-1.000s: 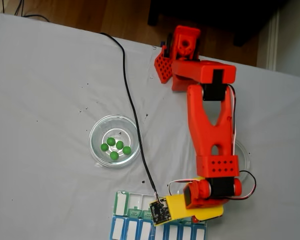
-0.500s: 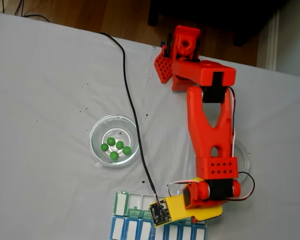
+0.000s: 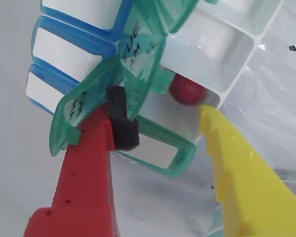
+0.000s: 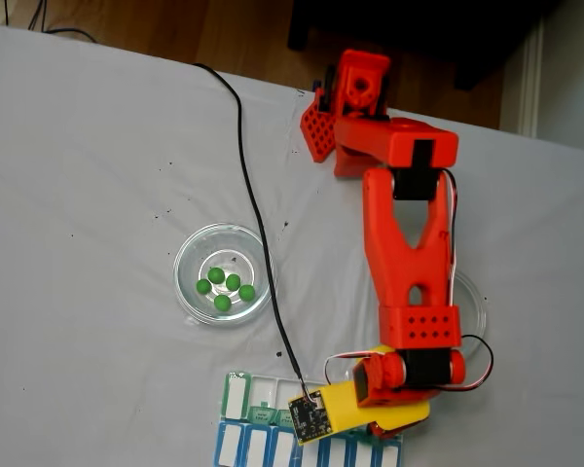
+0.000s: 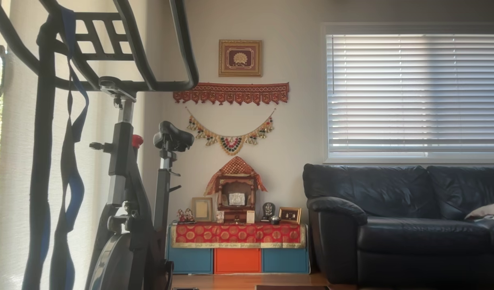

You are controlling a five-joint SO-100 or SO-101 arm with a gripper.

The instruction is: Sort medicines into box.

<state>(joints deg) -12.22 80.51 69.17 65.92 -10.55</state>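
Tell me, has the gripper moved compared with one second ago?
Yes, slightly: in the fixed view the gripper has slid toward the bottom edge, further over the blue row; the glass dish stayed put.

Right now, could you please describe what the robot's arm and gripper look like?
The arm is glossy orange-red plastic with black motor blocks and rows of small holes in some panels. Thin red, white and black wires loop near the wrist. The gripper has one red finger with a black pad at its tip and one yellow finger with a stepped edge. A small black circuit board on the yellow part trails a black cable.
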